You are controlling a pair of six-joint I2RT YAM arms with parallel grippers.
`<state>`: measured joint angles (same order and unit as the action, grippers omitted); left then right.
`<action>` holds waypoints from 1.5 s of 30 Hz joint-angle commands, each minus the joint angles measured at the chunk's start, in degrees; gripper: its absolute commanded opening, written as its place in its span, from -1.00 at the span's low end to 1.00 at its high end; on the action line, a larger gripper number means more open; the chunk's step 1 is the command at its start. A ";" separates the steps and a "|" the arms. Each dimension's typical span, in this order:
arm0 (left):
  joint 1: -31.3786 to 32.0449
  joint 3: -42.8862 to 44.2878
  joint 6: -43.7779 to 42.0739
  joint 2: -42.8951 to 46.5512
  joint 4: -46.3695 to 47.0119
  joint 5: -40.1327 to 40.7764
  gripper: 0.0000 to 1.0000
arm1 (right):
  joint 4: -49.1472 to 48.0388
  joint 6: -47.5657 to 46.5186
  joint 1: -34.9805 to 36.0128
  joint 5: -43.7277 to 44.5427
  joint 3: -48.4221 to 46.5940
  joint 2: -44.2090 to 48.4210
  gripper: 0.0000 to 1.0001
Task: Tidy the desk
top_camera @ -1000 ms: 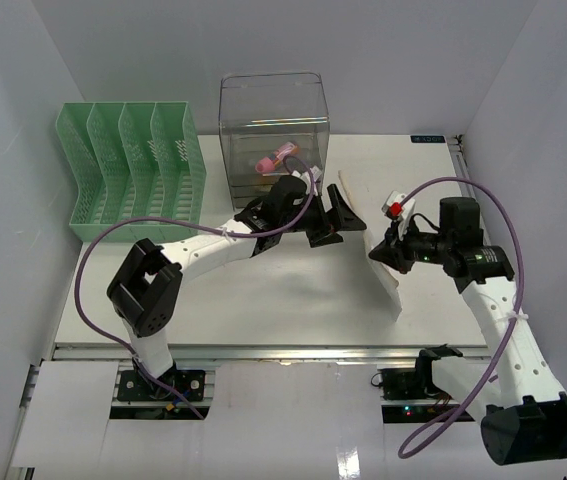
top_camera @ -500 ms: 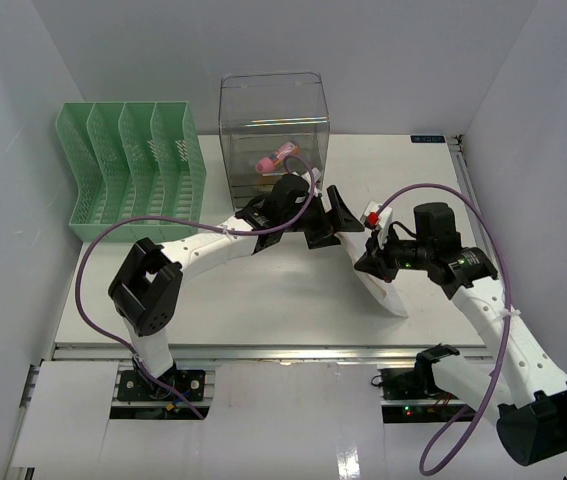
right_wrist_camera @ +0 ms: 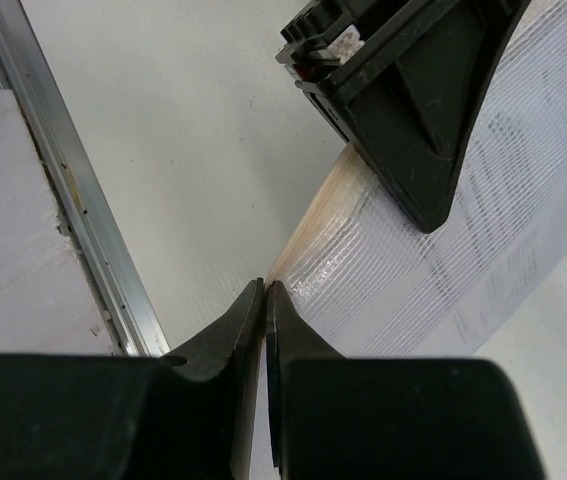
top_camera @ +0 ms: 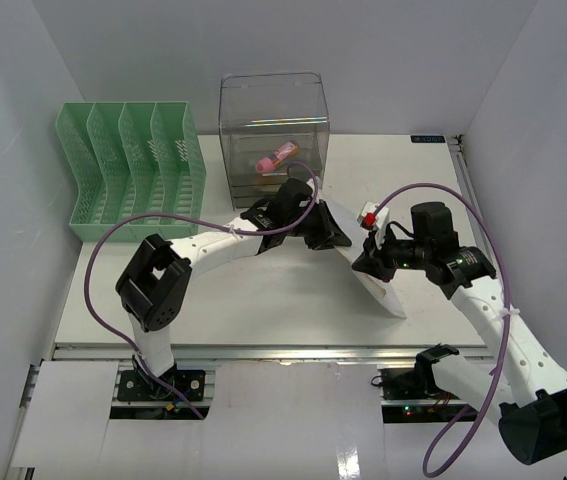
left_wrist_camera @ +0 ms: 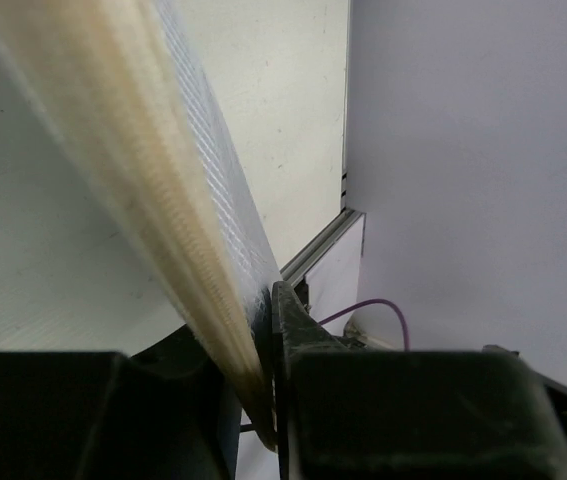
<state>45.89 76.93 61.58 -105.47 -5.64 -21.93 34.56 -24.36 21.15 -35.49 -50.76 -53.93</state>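
A flat white mesh folder (top_camera: pixel 388 290) with a cream edge is held on edge, tilted, above the desk (top_camera: pixel 263 290) between both arms. My left gripper (top_camera: pixel 338 238) is closing on its cream edge; in the left wrist view the folder (left_wrist_camera: pixel 163 170) runs from the top left down into the left gripper (left_wrist_camera: pixel 260 330). My right gripper (top_camera: pixel 363 263) is shut on the same edge. In the right wrist view the right gripper (right_wrist_camera: pixel 265 287) pinches that edge of the folder (right_wrist_camera: pixel 443 270), and a black finger (right_wrist_camera: pixel 413 130) of the left gripper presses the folder's face.
A green file rack (top_camera: pixel 133 185) with several slots stands at the back left. A clear plastic bin (top_camera: pixel 273 130) holding a pink item (top_camera: pixel 278 157) stands behind the left gripper. The silver rail (top_camera: pixel 263 350) runs along the desk's near edge.
The right arm carried the folder left toward the left gripper. The left gripper, open a second ago, is closing on the folder's cream edge.
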 commanded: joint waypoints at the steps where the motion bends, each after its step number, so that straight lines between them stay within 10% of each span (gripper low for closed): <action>1: 0.08 1.47 -0.98 0.28 -1.10 -2.39 -0.77 | -3.10 0.12 0.39 -0.98 -0.22 1.28 -0.82; 3: 0.08 1.43 -1.68 0.31 -1.34 -2.99 -0.99 | -2.92 -0.08 0.42 -1.34 -0.08 1.42 -0.63; 9: 0.08 -2.08 -6.97 5.54 -1.30 -0.41 -1.00 | 1.92 -6.55 0.38 -4.82 -1.11 3.44 0.77; 23: 0.25 -10.41 -37.29 39.59 -24.46 19.98 -1.00 | -1.24 -7.93 -3.11 4.30 -2.00 7.91 0.80; 34: 0.25 5.90 -45.66 51.21 -49.52 59.28 -1.00 | -5.10 -8.07 -11.63 -8.05 0.21 3.39 0.80; 45: 0.20 0.88 -77.42 56.04 -18.00 72.63 -1.00 | -8.11 -10.02 -21.59 -24.51 6.31 2.34 0.80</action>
<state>46.13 81.19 2.52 -50.79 -44.43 46.92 28.96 -32.94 2.14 -51.91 -45.84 -51.89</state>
